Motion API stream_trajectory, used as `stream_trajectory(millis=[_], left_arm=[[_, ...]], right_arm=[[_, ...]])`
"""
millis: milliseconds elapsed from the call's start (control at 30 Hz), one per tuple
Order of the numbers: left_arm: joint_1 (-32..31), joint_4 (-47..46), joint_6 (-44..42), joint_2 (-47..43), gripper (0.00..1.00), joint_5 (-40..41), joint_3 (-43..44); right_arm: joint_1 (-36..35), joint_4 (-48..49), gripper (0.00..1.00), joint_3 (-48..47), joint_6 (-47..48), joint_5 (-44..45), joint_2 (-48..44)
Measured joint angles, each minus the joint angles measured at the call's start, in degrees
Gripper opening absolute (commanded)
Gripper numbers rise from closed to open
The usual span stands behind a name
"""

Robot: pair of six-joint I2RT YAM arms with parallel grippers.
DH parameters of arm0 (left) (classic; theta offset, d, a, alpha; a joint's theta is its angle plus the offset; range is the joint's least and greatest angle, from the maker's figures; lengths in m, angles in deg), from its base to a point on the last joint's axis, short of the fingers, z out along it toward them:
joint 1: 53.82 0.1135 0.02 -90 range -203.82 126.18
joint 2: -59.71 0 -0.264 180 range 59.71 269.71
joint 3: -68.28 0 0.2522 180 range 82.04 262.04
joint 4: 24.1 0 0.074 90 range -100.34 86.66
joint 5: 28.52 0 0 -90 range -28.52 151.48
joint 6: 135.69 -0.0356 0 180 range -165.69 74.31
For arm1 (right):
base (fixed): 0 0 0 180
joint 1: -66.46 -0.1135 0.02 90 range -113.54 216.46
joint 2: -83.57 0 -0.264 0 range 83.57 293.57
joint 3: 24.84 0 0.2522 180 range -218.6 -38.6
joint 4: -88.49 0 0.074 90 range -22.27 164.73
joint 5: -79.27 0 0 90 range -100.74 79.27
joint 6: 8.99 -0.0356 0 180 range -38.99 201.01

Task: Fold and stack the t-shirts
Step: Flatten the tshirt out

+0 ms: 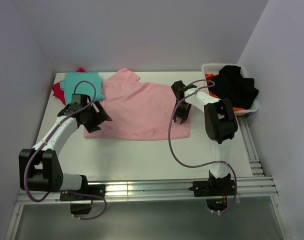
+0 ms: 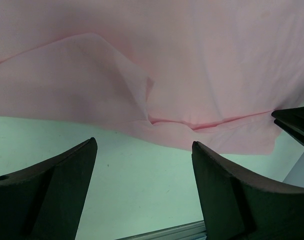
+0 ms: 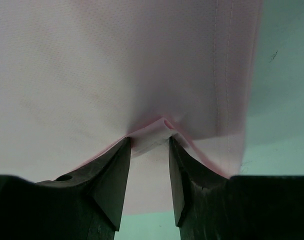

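pink t-shirt (image 1: pixel 142 107) lying spread mid-tabletop (image 1: pixel 142 155), sleeve pointing toward 11 o'clock. right end effector (image 3: pixel 149 140) closing on a small fold of it by the 3 o'clock hem. left end effector (image 2: pixel 144 142) hovering spread at the shirt's 9 o'clock edge, gripping nothing, rumpled hem just past its tips. teal t-shirt (image 1: pixel 82 80) lying over red t-shirt (image 1: pixel 57 90) at 10 o'clock. basket (image 1: pixel 208 67) holding dark clothes at 2 o'clock.
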Motion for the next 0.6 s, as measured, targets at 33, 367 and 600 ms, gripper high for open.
stream_trajectory(millis=[33,367,600], left_arm=[[0.0,0.0,0.0,0.0,0.82,0.0,0.0],[0.7,0.5,-1.4,-0.4,0.82,0.0,-0.3],[0.9,0.6,-1.4,-0.4,0.82,-0.4,-0.3]], right_arm=[[0.0,0.0,0.42,0.0,0.0,0.0,0.3],[-0.1,0.4,0.03,0.7,-0.2,0.6,0.4],[-0.1,0.5,0.0,1.0,-0.2,1.0,0.1]])
